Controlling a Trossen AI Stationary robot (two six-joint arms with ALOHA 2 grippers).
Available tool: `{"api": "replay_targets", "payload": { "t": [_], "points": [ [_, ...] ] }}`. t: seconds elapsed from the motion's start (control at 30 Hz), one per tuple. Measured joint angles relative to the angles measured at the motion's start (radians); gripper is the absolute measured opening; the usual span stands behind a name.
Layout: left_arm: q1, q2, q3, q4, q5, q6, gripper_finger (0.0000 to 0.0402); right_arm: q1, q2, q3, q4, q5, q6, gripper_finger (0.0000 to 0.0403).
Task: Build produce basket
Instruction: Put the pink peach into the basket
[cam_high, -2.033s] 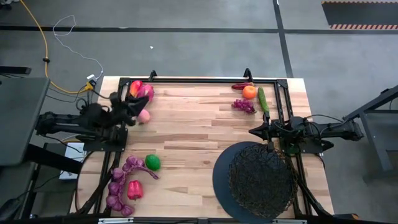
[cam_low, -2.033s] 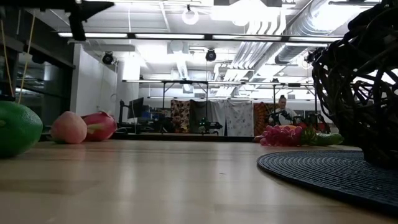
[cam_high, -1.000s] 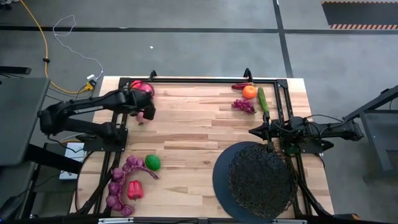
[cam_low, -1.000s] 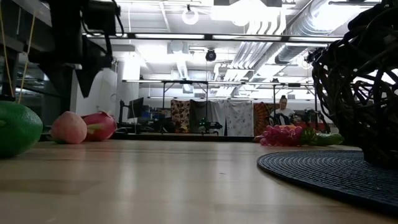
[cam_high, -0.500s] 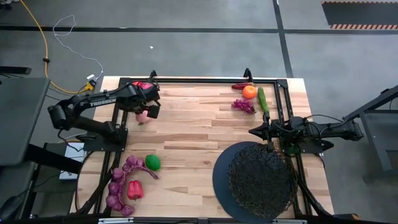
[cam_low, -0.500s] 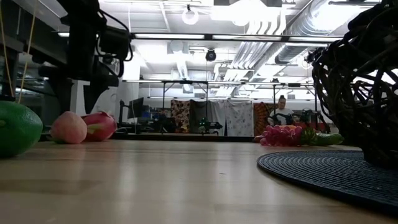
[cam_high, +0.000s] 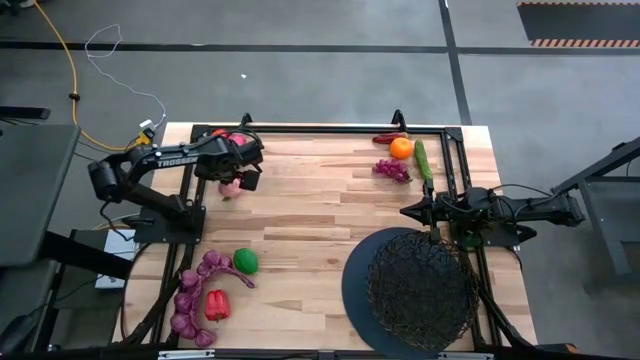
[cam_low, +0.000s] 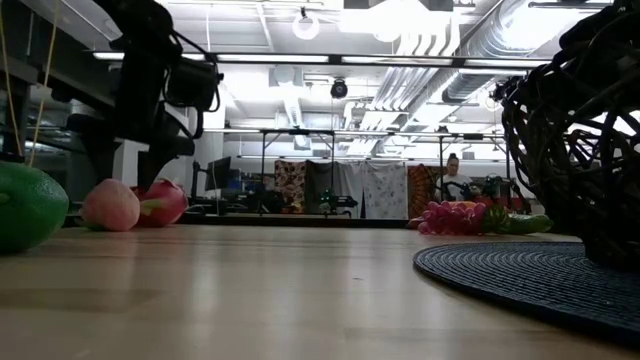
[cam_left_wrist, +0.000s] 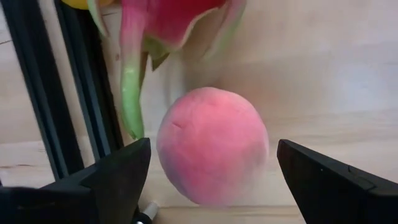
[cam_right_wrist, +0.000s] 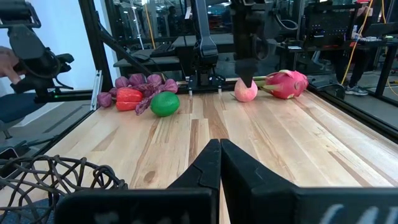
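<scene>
A pink peach (cam_left_wrist: 211, 146) lies on the wooden table at the far left, beside the pink dragon fruit (cam_high: 226, 141). My left gripper (cam_left_wrist: 210, 163) hangs open just above the peach, one finger on either side and neither touching it; the low view shows it over the peach (cam_low: 110, 205). The black wire basket (cam_high: 422, 290) stands on its dark round disc base (cam_high: 358, 285) at the near right. My right gripper (cam_high: 413, 212) waits shut at the basket's far edge. A green ball (cam_high: 245, 261), a string of purple onions and a red pepper (cam_high: 216, 305) lie near left.
An orange (cam_high: 401, 148), a cucumber (cam_high: 423, 160), a grape bunch (cam_high: 391, 170) and a red pepper (cam_high: 388, 138) lie at the far right. A black frame rail (cam_high: 320, 129) runs along the far edge and close behind the dragon fruit. The table's middle is bare wood (cam_high: 310, 220).
My left gripper has swung from the table's left edge toward the right and come down over the peach, staying open. The peach and the dragon fruit have kept their places.
</scene>
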Motion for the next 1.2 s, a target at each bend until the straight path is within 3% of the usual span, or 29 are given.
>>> {"api": "replay_targets", "payload": {
  "t": [0.5,1.2],
  "points": [
    [0.001,0.082,0.0,-0.009,0.071,-0.003,0.0339,0.0,0.0,0.0,0.0,0.0,0.0,0.0],
    [0.001,0.135,0.001,0.013,0.068,0.016,0.034,0.0,0.0,0.0,0.0,0.0,0.0,0.0]
  ]
}}
